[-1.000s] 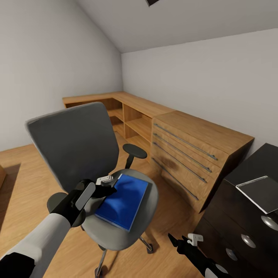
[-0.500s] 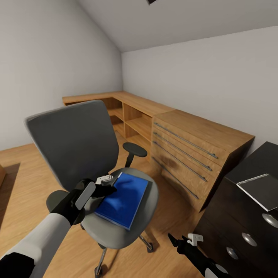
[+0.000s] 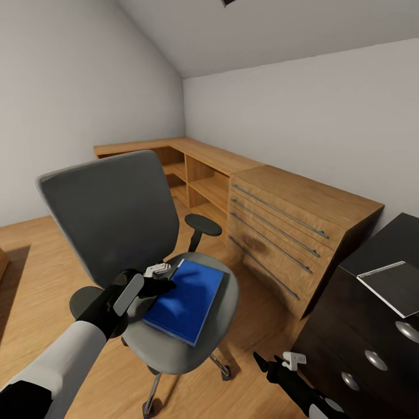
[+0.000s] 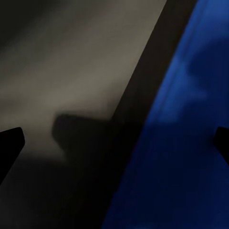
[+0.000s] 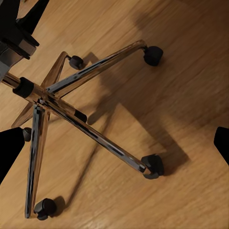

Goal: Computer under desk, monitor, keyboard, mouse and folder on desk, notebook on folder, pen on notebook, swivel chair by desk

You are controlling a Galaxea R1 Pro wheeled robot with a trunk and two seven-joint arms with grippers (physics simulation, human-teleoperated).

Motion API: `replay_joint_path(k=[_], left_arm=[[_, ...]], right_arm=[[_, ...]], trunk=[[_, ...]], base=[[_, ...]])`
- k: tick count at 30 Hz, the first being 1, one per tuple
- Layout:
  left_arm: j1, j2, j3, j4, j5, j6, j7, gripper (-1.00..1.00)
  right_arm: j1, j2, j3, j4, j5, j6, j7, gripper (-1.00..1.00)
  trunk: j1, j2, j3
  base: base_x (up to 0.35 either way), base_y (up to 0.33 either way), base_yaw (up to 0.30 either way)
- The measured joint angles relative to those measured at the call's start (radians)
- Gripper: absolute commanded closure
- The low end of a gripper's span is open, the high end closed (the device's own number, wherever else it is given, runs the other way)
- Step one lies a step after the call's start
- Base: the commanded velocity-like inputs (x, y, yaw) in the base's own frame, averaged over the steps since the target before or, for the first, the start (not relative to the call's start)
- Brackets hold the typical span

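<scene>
Grey upholstery: we see the grey upholstered swivel chair with tall back and black armrests (image 3: 116, 227) at the left, standing on the wooden floor well apart from the worktop, so its own placing is not yet done.
Left end effector: the black left end effector (image 3: 164, 280) sits at the near-left edge of the folder; in the left wrist view its fingertips (image 4: 9, 145) stand wide apart over seat and blue cover, so we judge it released, grasping nothing.
Blue folder: the flat bright-blue rectangular folder with a thin white edge (image 3: 187, 301) lies flat on the chair seat, one corner reaching toward the seat's front rim.
Risk, grip: a thin flat thing lying flush gives little to pinch; we think the fingers may slide over the cover or push it off the seat.
Risk, chair: on castors, the chrome five-star base (image 5: 57, 102) may roll or the seat may turn under a sideways push.
Right end effector: the black right end effector (image 3: 270, 365) hangs low beside the drawers, released, over the base.
Black worktop: the glossy black worktop with dark drawers and round silver knobs (image 3: 372, 326) stands at the right; a careless swing could strike its corner.
</scene>
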Motion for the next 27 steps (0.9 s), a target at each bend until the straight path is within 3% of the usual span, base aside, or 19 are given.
replay_joint_path(k=[11,27], left_arm=[[0.000,0.000,-0.001,0.001,-0.014,0.003,0.001,-1.00],[0.001,0.000,-0.001,0.015,-0.002,0.001,-0.001,-1.00]], right_arm=[[0.000,0.000,0.000,0.001,0.001,0.000,0.002,-1.00],[0.000,0.000,0.000,0.001,0.000,0.000,0.003,-1.00]], trunk=[[0.000,0.000,0.003],[0.000,0.000,0.014]], base=[[0.000,0.000,-0.062],[0.000,0.000,-0.093]])
